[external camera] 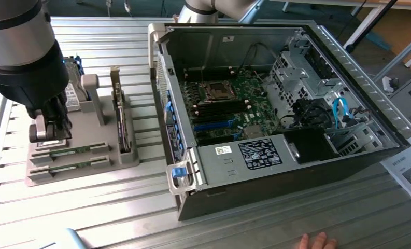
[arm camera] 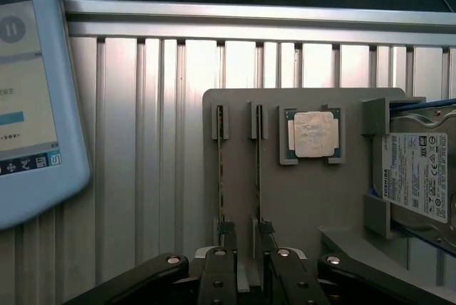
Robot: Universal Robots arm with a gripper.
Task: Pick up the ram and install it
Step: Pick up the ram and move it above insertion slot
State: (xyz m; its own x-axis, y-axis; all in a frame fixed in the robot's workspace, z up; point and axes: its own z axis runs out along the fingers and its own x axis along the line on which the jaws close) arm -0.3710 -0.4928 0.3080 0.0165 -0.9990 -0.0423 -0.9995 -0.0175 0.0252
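Ribbed metal table (external camera: 87,207), grey tray (arm camera: 306,198). Claw (arm camera: 246,276) spread, empty, near end of ram (arm camera: 258,169). Ram likely light, stiff, thin, fragile: pinch flat faces mid-length, avoid bending.

- The table (arm camera: 142,141) is showing ribbed bare metal with a satin sheen.
- The holder (arm camera: 306,205) is looking like matt grey plastic.
- The processor (arm camera: 312,135) lid is gleaming as dull silver metal.
- The ram (external camera: 77,151) is showing matt green circuit board.
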